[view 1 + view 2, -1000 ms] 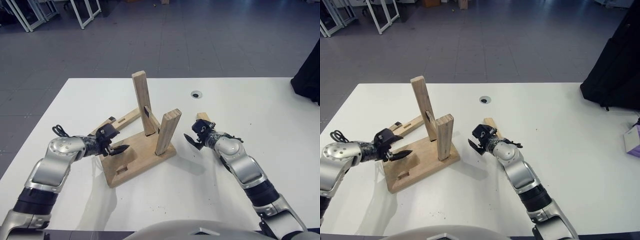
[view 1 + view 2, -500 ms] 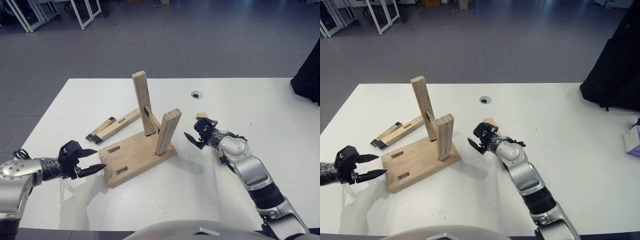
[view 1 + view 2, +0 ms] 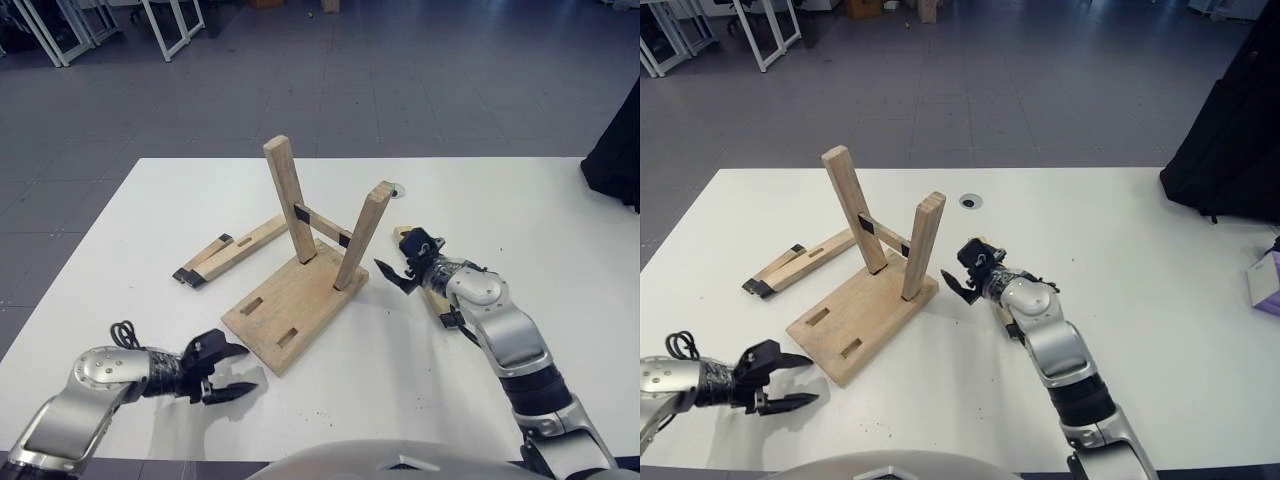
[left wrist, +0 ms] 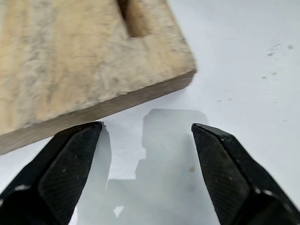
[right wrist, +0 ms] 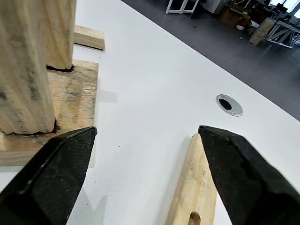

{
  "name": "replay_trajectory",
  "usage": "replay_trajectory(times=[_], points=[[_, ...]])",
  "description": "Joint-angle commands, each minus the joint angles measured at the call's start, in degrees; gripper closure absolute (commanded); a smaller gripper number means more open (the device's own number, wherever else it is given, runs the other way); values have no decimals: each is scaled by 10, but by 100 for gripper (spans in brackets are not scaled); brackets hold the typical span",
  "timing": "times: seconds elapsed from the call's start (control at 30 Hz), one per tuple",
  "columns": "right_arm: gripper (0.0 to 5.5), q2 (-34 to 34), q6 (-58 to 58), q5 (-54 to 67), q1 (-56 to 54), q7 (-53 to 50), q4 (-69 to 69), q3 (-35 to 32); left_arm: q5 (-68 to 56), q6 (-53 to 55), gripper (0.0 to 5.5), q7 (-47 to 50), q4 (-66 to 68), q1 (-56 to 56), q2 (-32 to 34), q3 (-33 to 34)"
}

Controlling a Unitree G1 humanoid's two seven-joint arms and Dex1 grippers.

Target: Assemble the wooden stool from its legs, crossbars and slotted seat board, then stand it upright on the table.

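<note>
Left gripper (image 3: 243,369) is pulled back off the seat board (image 3: 290,310) toward the near edge of the table (image 3: 560,220), spread wide with nothing held. Right gripper (image 3: 392,274) is gaped and empty too, parked just beside a loose leg (image 5: 194,187). Seat board's been swung round since a second ago, so the crossbar (image 3: 325,225) between the standing legs (image 3: 290,200) is now exposed. Roughly half-built, it's reckoned: two slots are left unfilled. Board is flat, pale and rough-grained, and the legs are square-cut.

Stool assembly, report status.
Left pincer open, empty, off seat board near corner. Right pincer open beside loose wooden piece. Two legs slotted, two slots empty.
</note>
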Motion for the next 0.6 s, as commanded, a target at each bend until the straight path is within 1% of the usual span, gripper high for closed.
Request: replay_trajectory(times=[0.03, 0.2, 0.23, 0.3, 0.37, 0.5, 0.53, 0.6], points=[[151, -34, 5, 1, -5, 10, -8, -27, 17, 24, 196, 24, 13, -58, -29, -54], [151, -66, -9, -1, -38, 12, 22, -60, 11, 48, 196, 51, 0, -120, -89, -119], [151, -67, -12, -1, -44, 14, 27, -60, 1, 54, 196, 52, -10, -120, -95, -121], [151, -68, -15, -1, -49, 15, 31, -56, -31, 60, 196, 47, -32, -108, -98, -105], [151, -67, -17, -1, -47, 14, 31, -54, -68, 63, 196, 43, -41, -101, -96, -65], [151, -64, -19, 0, -44, 11, 34, -57, -187, 72, 196, 40, -21, -135, -97, 83], [151, -62, -19, 0, -45, 10, 34, -55, -206, 78, 196, 54, -2, -156, -99, 114], [151, -58, -19, 0, -46, 9, 35, -52, -200, 72, 196, 86, 48, -197, -98, 143]])
